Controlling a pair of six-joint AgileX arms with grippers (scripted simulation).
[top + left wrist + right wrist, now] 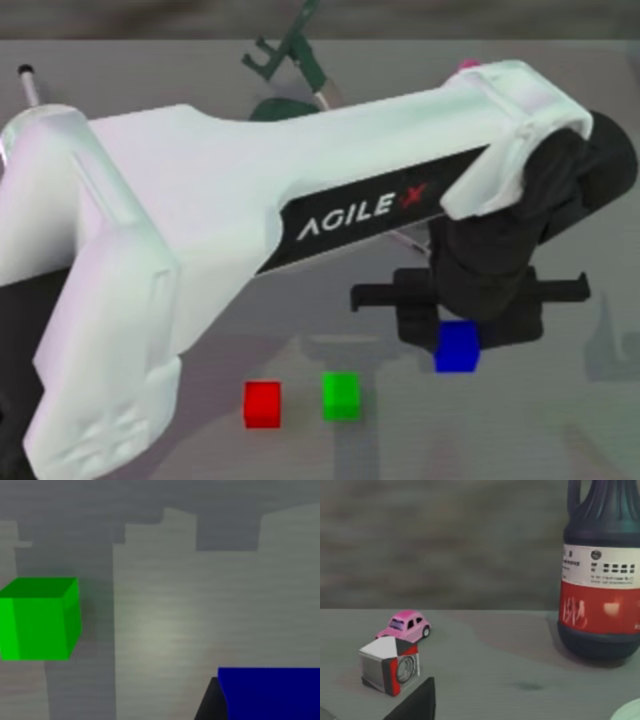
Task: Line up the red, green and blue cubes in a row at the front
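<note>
While the big white AgileX left arm (250,190) stretches across the grey tabletop (560,430) from the left, three small matte cubes sit toward the front: bright red cube (262,404) furthest left, bright green cube (341,395) just beside it on the right with a small gap, deep blue cube (457,346) further right and set a bit further back than the other two, so not level with them. Left claw (462,318) sits directly over the blue cube, black fingers spread out wide to either side in the top view; whether it grips the cube or has let go, cannot tell. Left wrist view: green cube (37,617) resting on the tabletop, blue cube (270,692) close to the camera with a dark finger (212,705) touching its edge. Right wrist view: small pink toy car (405,624), grey-and-white block with red and dark face (390,666) near it, large dark bottle with red-and-white label (600,575) well apart. Right claw fingers: cannot tell.
</note>
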